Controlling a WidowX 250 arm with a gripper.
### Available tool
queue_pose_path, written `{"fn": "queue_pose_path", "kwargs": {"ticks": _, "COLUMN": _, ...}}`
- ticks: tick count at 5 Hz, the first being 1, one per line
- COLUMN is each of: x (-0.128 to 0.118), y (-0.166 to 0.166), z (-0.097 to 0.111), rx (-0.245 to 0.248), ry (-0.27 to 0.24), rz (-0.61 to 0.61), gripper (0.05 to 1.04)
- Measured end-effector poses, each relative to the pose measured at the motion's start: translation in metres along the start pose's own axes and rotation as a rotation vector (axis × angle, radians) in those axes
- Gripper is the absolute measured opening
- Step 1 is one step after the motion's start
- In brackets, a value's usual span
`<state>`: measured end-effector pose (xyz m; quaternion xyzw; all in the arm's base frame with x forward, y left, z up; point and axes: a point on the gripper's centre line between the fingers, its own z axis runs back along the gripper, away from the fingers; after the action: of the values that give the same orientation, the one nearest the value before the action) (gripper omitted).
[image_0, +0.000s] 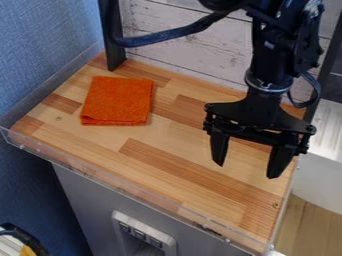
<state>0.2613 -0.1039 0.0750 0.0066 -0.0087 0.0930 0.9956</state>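
The black gripper (246, 171) hangs over the right part of the wooden work surface, pointing down. Its two fingers stand wide apart with nothing between them. An orange cloth (119, 101), folded into a rough square, lies flat on the left back part of the wooden surface (160, 150). The gripper is to the right of the cloth and apart from it.
A clear low guard (120, 187) runs along the front edge of the surface. Behind stands a whitewashed plank wall (180, 52), with a dark post (113, 40) at the back left. Blue wall is at the left, and a white unit (320, 170) at the right.
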Motion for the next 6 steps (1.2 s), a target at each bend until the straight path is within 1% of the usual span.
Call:
{"fn": "queue_pose_path", "kwargs": {"ticks": 2, "x": -0.002, "y": -0.001, "z": 0.009, "rx": 0.01, "ry": 0.037, "rz": 0.002, "gripper": 0.999}}
{"fn": "queue_pose_path", "kwargs": {"ticks": 3, "x": -0.001, "y": -0.003, "z": 0.015, "rx": 0.007, "ry": 0.047, "rz": -0.001, "gripper": 0.997}}
{"fn": "queue_pose_path", "kwargs": {"ticks": 4, "x": -0.002, "y": -0.003, "z": 0.016, "rx": 0.005, "ry": 0.055, "rz": -0.002, "gripper": 0.997}}
{"fn": "queue_pose_path", "kwargs": {"ticks": 5, "x": -0.002, "y": -0.004, "z": 0.021, "rx": -0.002, "ry": 0.049, "rz": -0.003, "gripper": 0.999}}
{"fn": "queue_pose_path", "kwargs": {"ticks": 6, "x": 0.001, "y": -0.006, "z": 0.022, "rx": -0.019, "ry": 0.031, "rz": -0.01, "gripper": 0.999}}
